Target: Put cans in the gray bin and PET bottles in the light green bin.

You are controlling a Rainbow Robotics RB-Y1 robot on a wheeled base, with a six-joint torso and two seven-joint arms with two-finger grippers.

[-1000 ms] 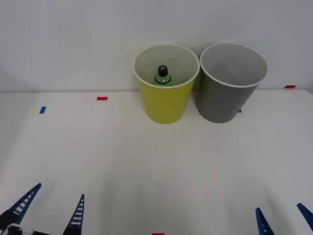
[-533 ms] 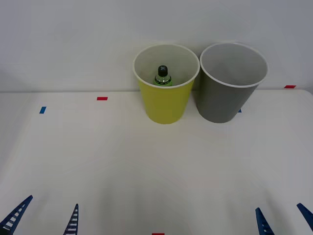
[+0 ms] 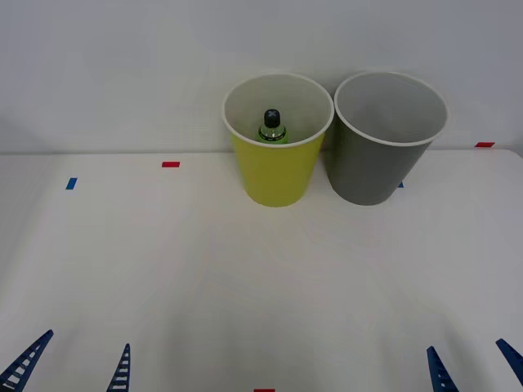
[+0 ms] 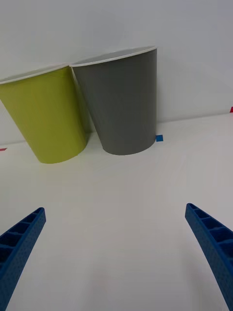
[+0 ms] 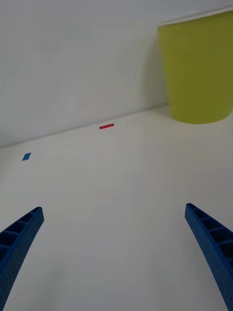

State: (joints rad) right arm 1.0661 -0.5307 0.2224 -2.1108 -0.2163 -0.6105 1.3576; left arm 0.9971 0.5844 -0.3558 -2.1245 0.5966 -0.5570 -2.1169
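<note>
Table [image 3: 245, 278]: I see no loose items left.
Bins: light green bin [image 3: 278, 155] touches gray bin [image 3: 384, 147] at the far wall.
Bottle: PET bottle [image 3: 272, 127] stands upright inside green, sorted.
Grippers: left gripper [image 3: 72, 366] and right gripper [image 3: 472, 365] parked near me, spread wide, empty.

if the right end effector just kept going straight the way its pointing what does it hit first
Probably the gray bin: it stands nearly dead ahead of the open right end effector across bare table, with the light green bin off to one side. Depth is hard to judge.
</note>
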